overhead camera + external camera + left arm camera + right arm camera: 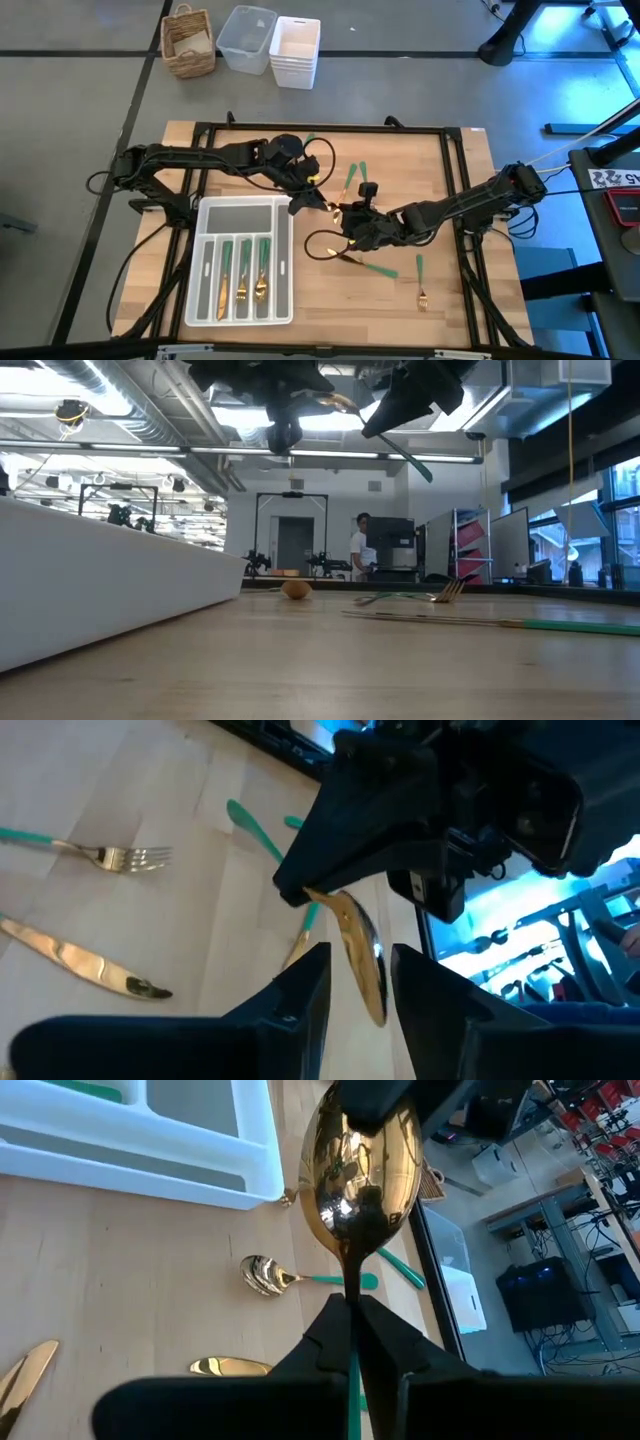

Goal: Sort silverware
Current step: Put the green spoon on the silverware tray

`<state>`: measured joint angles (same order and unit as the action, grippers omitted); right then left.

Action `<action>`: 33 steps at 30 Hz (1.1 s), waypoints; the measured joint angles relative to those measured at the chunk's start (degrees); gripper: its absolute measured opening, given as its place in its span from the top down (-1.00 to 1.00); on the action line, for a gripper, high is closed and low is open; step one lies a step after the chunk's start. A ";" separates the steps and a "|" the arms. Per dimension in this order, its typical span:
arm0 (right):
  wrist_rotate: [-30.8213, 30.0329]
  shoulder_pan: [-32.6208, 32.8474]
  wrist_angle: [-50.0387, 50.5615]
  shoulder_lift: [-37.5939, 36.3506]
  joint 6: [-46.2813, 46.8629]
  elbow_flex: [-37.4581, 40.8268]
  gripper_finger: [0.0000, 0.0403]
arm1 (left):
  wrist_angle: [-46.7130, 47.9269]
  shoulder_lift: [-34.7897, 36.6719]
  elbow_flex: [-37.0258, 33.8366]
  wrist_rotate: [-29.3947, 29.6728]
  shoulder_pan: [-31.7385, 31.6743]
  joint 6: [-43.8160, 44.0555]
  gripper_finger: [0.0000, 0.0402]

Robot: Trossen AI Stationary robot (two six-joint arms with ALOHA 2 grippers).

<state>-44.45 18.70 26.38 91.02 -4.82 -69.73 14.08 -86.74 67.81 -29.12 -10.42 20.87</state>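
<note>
Gold spoon aloft mid-table beside white tray, pinched at neck by right gripper, bowl between parted left gripper fingers; light, stiff, slick; best gripped across bowl edges.

Held spoon: gold bowl, green handle, up in the air above the table.
In the tray: three pieces side by side, maybe a knife, fork and spoon.
On the table: a fork, a knife, more spoons.
</note>
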 joint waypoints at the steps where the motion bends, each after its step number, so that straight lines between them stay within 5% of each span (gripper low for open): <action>1: 0.00 0.00 0.00 0.00 0.00 0.00 0.96 | -0.12 0.00 0.00 0.02 0.15 -0.18 0.52; 11: 0.48 0.07 -0.01 0.00 -0.02 0.00 0.95 | 0.36 0.00 0.00 1.30 2.28 -2.42 0.96; 33: 3.96 0.04 -6.10 -0.01 -0.01 0.04 0.57 | 0.59 0.63 0.00 3.34 1.97 -1.89 0.99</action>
<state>-40.49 18.74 20.28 91.02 -4.82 -69.69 14.67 -86.11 67.81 -25.78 -8.44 18.98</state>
